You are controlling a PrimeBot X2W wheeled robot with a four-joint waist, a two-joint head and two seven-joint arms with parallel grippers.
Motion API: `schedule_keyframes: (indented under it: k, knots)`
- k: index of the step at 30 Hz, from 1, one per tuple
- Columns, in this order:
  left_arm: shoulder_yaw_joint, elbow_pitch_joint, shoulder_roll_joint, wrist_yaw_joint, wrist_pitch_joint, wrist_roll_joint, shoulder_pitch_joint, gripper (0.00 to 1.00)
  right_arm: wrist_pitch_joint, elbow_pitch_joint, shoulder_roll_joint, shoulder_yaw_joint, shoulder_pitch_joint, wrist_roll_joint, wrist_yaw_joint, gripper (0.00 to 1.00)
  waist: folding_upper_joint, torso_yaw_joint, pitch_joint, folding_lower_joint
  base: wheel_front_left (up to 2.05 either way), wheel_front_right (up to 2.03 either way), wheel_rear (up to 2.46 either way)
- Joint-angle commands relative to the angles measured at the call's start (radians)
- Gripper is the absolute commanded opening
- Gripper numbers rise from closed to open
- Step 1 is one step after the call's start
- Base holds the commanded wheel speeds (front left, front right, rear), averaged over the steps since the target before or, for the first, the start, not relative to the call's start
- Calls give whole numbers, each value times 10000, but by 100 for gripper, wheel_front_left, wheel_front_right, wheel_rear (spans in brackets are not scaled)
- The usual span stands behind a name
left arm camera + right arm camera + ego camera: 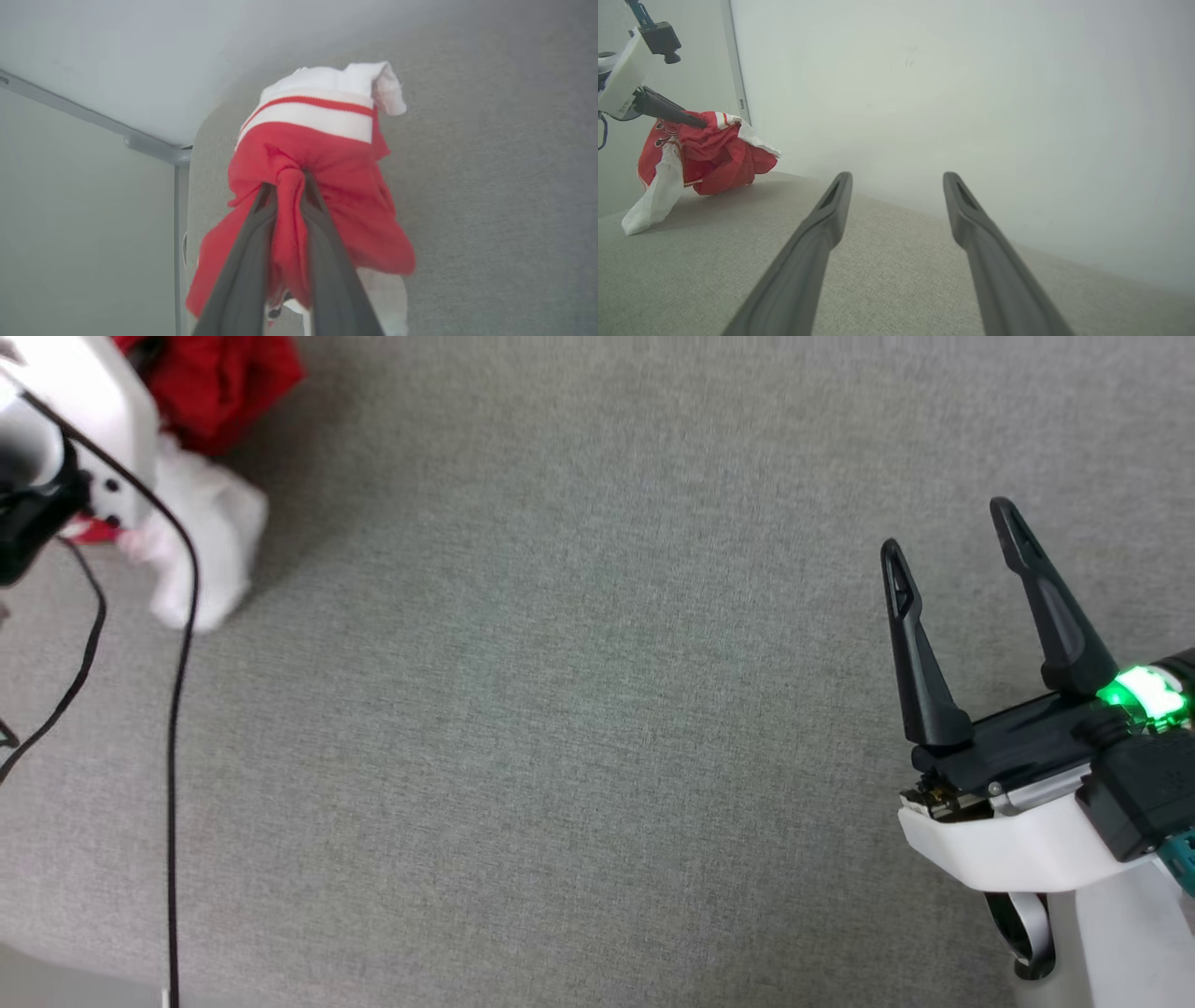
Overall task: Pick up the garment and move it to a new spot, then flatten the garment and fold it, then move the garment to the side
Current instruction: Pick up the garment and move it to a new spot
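The garment (327,186), red with white sleeves and red-striped trim, is bunched at the far left corner of the grey table. My left gripper (289,179) is shut on a fold of its red cloth, pinched between the two dark fingers. From the right wrist view the garment (710,158) hangs partly lifted from the left gripper (696,122), a white sleeve trailing down to the table. In the head view the garment (219,392) sits at the top left, half hidden behind my pale left forearm. My right gripper (948,530) hovers open over the table's right side, nothing between its fingers (831,219).
The grey fabric-covered table (560,728) stretches between the two arms. Black cables (175,728) hang down from the left arm across the table's left side. A pale wall (971,93) with a metal frame strip (93,121) stands behind the table's far edge.
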Motion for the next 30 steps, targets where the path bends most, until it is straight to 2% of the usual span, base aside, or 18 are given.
schedule_keyframes:
  k: [1, 5, 11, 17, 21, 22, 30]
  knots:
    - [-183, -144, -32, -4, -221, 63, -164, 0, -21, 44, 69, -28, 93, 76, -7, 100, 0, -37, -317, 0, 0, 0, 0]
    - [-896, -670, -257, -4, -759, 255, -383, 0, -21, 102, 199, -41, 236, 146, -7, 100, 0, -254, -713, 0, 0, 0, 0]
    - [-1946, -1314, -883, -3, -1446, 565, -575, 0, -21, 104, 363, -98, 316, 244, -7, 100, 0, -907, -1127, 0, 0, 0, 0]
    - [-3012, -1766, -1898, -3, -2048, 1006, -585, 0, -21, 47, 446, -211, 350, 363, -7, 100, 0, -1751, -1277, 0, 0, 0, 0]
    - [-3595, -1786, -2739, -3, -2540, 1185, -536, 0, -21, -20, 456, -263, 401, 641, -7, 100, 0, -2278, -1272, 0, 0, 0, 0]
    - [-4032, -1696, -3422, -3, -2878, 1273, -454, 0, -21, -85, 455, -333, 396, 821, -7, 100, 0, -2599, -1216, 0, 0, 0, 0]
    - [-4896, -999, -5152, -5, -3481, 1651, 146, 0, -21, -406, 457, -743, 350, 1065, -7, 100, 0, -3140, -1068, 0, 0, 0, 0]
